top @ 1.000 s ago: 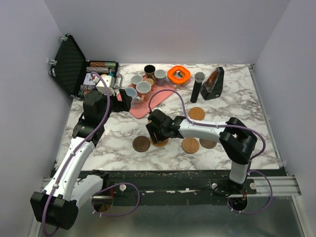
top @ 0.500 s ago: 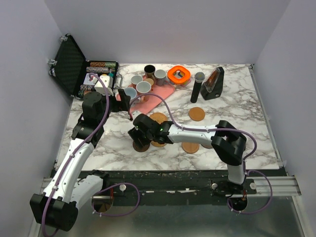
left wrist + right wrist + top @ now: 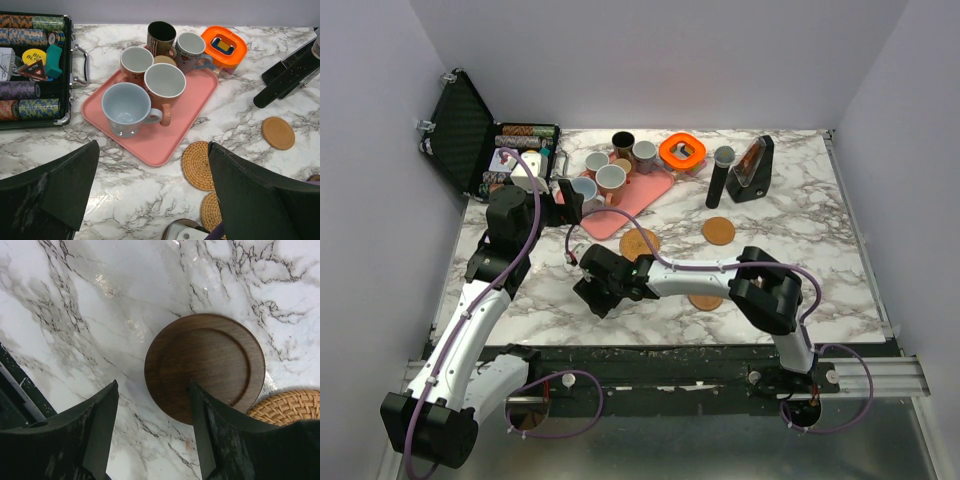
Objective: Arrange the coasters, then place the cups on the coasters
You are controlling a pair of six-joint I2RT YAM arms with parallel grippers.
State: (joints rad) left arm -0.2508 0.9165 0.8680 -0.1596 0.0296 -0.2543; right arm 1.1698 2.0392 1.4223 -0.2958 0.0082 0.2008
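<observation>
Several cups stand on a pink tray [image 3: 195, 107]: a pale blue one [image 3: 126, 106], two pinkish-brown [image 3: 165, 84] [image 3: 136, 62], a black one [image 3: 161, 37] and a grey one [image 3: 190, 49]. My left gripper [image 3: 152, 185] hangs open above bare marble, just in front of the tray. A dark brown coaster [image 3: 205, 367] lies flat under my right gripper [image 3: 152, 435], whose open jaws straddle its near edge. Two woven coasters [image 3: 197, 165] [image 3: 212, 212] lie beside it. A tan coaster [image 3: 718, 231] lies further right, and another [image 3: 705, 300] is partly hidden behind the right arm.
An open black case [image 3: 480, 140] of poker chips sits at the back left. An orange ring [image 3: 682, 150], a tall black cylinder [image 3: 720, 175] and a black wedge-shaped stand [image 3: 752, 170] stand at the back. The table's front edge runs just below the right gripper [image 3: 595, 295].
My right gripper has swept left from the woven coaster to over the dark brown coaster and narrowed slightly. The left gripper opened a little wider and stayed put.
</observation>
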